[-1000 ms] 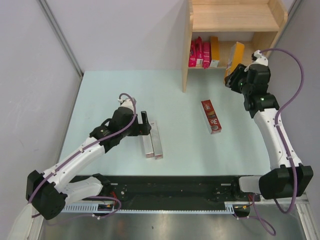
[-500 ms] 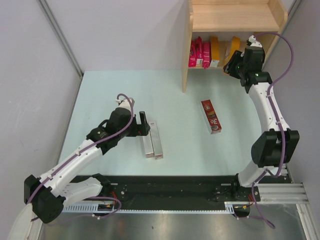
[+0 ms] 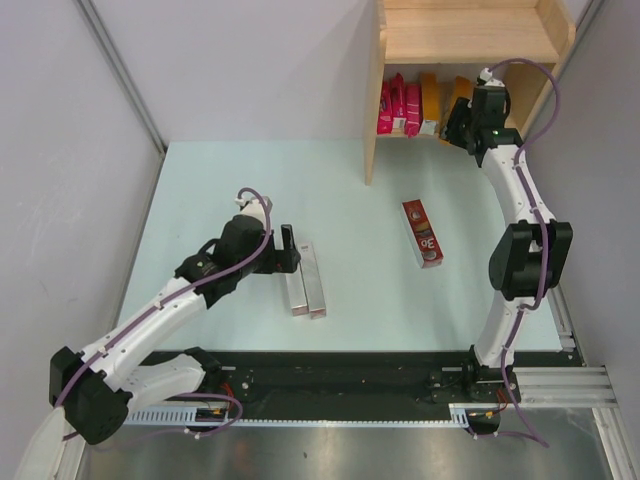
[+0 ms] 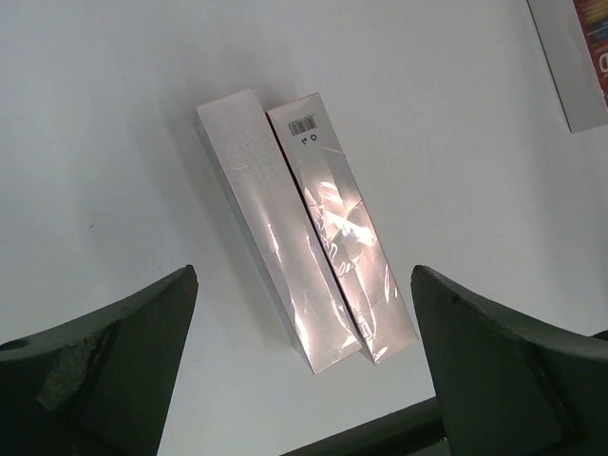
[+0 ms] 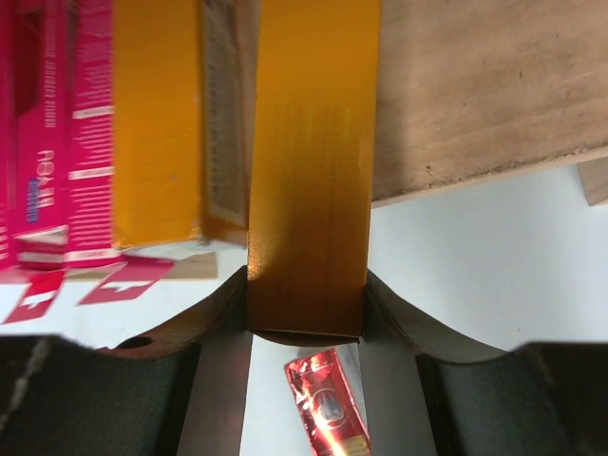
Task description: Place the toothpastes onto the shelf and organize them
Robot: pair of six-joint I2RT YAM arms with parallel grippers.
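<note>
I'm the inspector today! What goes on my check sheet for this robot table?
Surface: pale green table, no spills seen.
Job's things: pink cartons and an orange-yellow carton stand in the wooden shelf, lower bay; two silver cartons lie side by side, touching, on the table; a dark red carton lies alone.
Clutter: nothing seen.
Grippers: left gripper open, by the silver pair; right gripper shut on gold carton, at the shelf.
Cables: purple cables loop along both arms.
Surroundings: grey walls; black rail at the near edge.
</note>
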